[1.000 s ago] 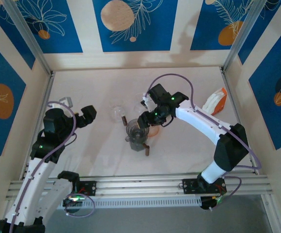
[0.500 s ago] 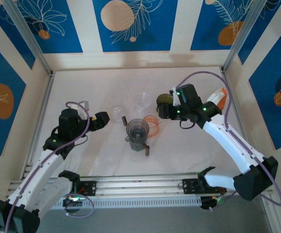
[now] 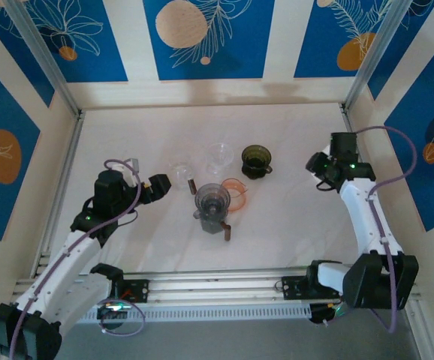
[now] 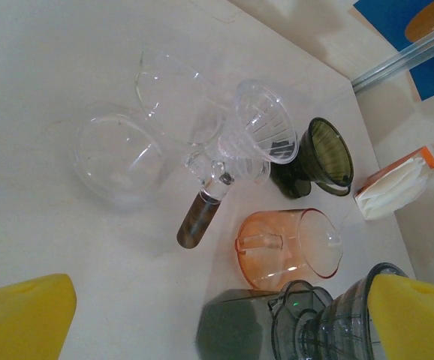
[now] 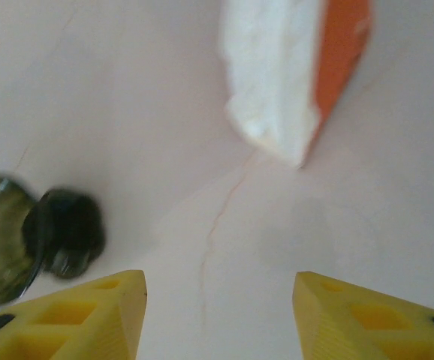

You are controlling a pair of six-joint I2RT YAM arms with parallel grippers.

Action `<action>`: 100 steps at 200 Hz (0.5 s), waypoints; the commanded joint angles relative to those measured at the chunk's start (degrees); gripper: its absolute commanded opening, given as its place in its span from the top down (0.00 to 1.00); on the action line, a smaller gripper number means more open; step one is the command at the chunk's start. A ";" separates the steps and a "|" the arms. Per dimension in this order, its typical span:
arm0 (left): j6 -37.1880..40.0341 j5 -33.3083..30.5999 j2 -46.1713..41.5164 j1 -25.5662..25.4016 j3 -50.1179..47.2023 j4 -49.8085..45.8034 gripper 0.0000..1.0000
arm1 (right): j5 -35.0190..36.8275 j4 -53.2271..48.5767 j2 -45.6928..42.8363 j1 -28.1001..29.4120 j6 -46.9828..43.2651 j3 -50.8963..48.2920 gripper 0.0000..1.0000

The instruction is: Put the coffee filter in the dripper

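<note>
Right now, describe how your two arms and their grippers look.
The left arm and the right arm both have white link shells, black joint housings and a small green light. A lilac cable loops along each. The left gripper has plain yellow fingers; the right gripper has yellow fingers with rectangular pockets.

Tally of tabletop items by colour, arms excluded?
Clear: 3, namely round bowl, cup, ribbed cone
Dark green dripper: 1
Orange jug: 1
Grey vessel: 1
White-and-orange filter pack: 1
Total: 7
</note>
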 commanded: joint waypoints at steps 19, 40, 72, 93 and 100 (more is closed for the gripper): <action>-0.75 2.32 0.07 -0.33 -1.63 2.57 0.00 | 0.55 2.62 8.02 -7.83 -0.90 4.76 0.50; -0.59 2.55 0.04 -0.33 -1.72 2.75 0.00 | 0.22 3.70 12.19 -9.88 -2.98 7.24 0.52; -0.31 2.37 0.43 -0.33 -1.52 2.85 0.00 | -0.28 5.15 16.82 -11.29 -4.67 9.61 0.58; -0.30 2.37 0.89 -0.34 -1.48 2.99 0.00 | -0.99 6.09 19.26 -11.46 -5.70 10.49 0.59; -0.33 2.48 1.05 -0.33 -1.52 3.05 0.00 | -1.13 6.45 19.79 -11.48 -5.99 10.60 0.60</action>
